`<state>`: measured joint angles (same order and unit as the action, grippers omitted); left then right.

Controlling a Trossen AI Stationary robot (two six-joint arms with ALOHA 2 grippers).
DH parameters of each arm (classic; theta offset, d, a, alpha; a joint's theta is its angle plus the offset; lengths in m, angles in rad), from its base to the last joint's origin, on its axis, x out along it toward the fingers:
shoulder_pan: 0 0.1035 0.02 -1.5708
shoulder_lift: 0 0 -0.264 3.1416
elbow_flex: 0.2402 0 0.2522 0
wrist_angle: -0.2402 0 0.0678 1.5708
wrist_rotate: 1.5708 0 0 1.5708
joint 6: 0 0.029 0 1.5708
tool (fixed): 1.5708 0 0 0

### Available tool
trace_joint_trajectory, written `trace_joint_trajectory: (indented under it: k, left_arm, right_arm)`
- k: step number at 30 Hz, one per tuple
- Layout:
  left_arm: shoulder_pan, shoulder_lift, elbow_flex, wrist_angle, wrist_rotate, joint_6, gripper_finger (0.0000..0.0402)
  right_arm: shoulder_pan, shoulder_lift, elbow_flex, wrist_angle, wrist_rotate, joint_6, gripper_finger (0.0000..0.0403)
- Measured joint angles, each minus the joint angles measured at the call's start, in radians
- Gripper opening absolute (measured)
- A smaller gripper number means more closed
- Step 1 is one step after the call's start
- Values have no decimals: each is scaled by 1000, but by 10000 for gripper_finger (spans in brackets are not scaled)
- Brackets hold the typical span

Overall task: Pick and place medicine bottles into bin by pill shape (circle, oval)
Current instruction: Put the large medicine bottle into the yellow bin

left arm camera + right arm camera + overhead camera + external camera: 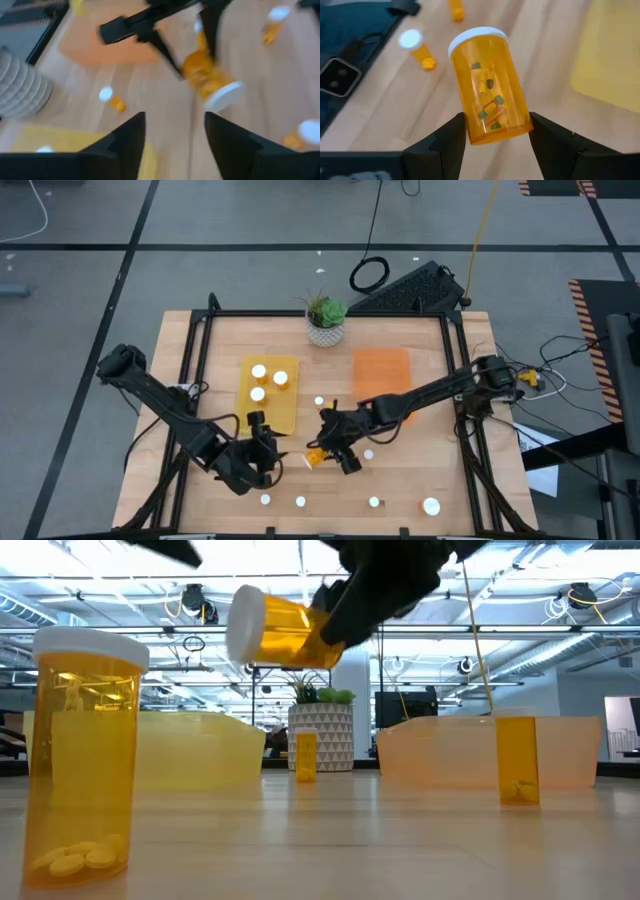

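Note:
My right gripper (pixel 322 450) is shut on an orange medicine bottle (pixel 490 87) with a white cap and oval pills inside, held in the air near the table's middle. My left gripper (pixel 175 145) stands open just left of it (pixel 268 452) and touches nothing. Three bottles stand in the yellow tray (pixel 290 415). The orange tray (pixel 382 375) shows no bottle inside. Several more bottles stand upright on the table, among them one close to the low camera (pixel 85 755), one near the front right (pixel 431 506) and one beside my right gripper (pixel 368 453). My right gripper pinches the bottle's orange body near its bottom end (pixel 492 127) between its two fingers (pixel 452 140), one on each side. The fingers come from the table's right, slanting down. The bottle is lifted clear of the table and lies nearly level (pixel 280 630), cap pointing away from the gripper.
A white potted plant (pixel 325 320) stands at the far edge between the trays. A black frame (pixel 320 313) runs round the table. A black panel and cables lie on the floor beyond. Bare wood shows between the bottles along the near edge.

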<state>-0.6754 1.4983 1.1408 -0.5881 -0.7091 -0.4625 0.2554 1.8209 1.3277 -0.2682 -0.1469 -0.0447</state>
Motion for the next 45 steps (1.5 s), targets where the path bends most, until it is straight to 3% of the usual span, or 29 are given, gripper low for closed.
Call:
trace_joint_trajectory:
  k: [4,8,12,16,21,25,32,38,45]
  left_arm:
    - [1,-11,3,151,33,128,265]
    - [5,-12,30,224,33,239,297]
    - [42,-12,50,228,26,275,307]
    - [75,-12,53,224,28,341,306]
    - [158,-12,53,279,31,335,321]
    - [217,-12,53,329,86,303,351]
    - [267,-12,53,366,71,326,397]
    - [313,-12,48,354,29,296,385]
    - [317,7,47,387,70,316,381]
  right_arm:
    - [5,-70,-48,24,95,18,195]
    - [9,-149,-153,153,191,53,195]
    - [7,-231,-273,302,337,74,195]
    - [8,-296,-362,397,362,71,195]
    - [11,-361,-415,461,477,56,195]
    - [23,-375,-429,482,623,15,196]
    - [52,-375,-429,493,784,-75,196]
    - [70,-374,-429,520,808,-111,196]
    - [75,-374,-429,572,807,-138,196]
